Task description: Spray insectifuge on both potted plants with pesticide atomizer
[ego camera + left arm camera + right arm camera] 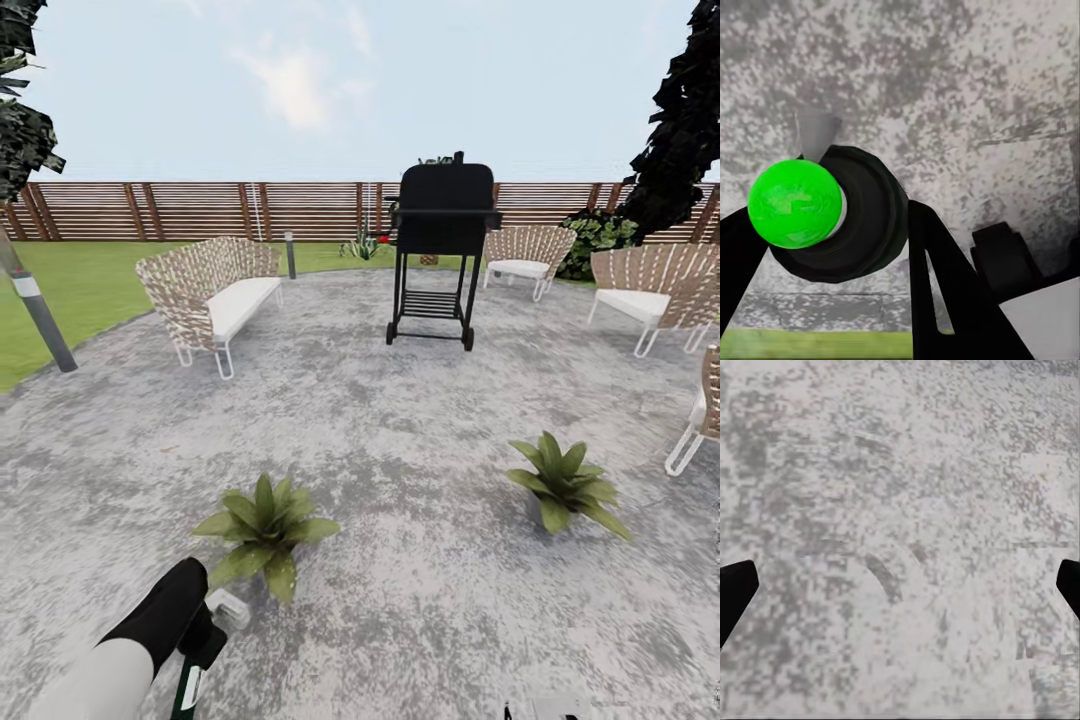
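Note:
My left gripper (203,640) hangs low at the near left, shut on the pesticide atomizer (228,607), whose pale nozzle end pokes out toward the left potted plant (265,528). In the left wrist view the atomizer (862,217) is a dark round bottle with a bright green end, pinched between the black fingers (941,277). The right potted plant (565,485) sits further right on the mottled grey paving (400,420). I see a few white specks on the left plant's front leaf. My right gripper (900,592) is open over bare paving, its fingertips at the frame's sides.
A black grill (440,250) stands behind the plants in the middle. A wicker sofa (210,295) is at the back left, wicker chairs (650,290) at the back right and right edge. A grey pole (38,310) leans at the left by the lawn. A slatted fence (200,210) closes the back.

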